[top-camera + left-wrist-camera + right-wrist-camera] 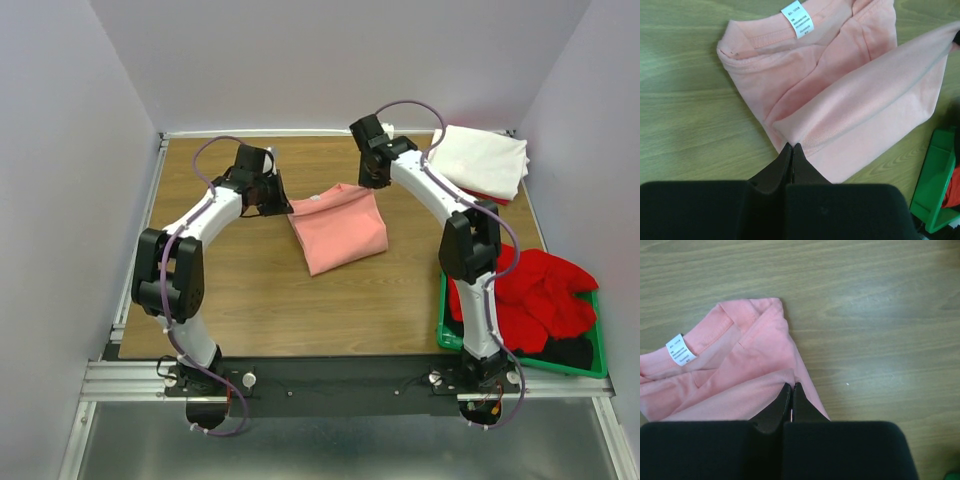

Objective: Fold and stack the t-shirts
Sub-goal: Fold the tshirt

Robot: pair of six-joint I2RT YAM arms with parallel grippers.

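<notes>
The salmon-pink t-shirt lies partly folded in the middle of the table, its upper layer lifted between my grippers. My left gripper is shut on its left edge; in the left wrist view the tips pinch a fold of the pink cloth. My right gripper is shut on its far right corner; in the right wrist view the tips pinch the pink cloth. A folded white t-shirt lies at the far right on a red one. Red t-shirts and a dark one lie crumpled in the crate.
A green plastic crate stands at the near right corner, also showing in the left wrist view. The wooden table has raised rails along its left and far edges, with grey walls around.
</notes>
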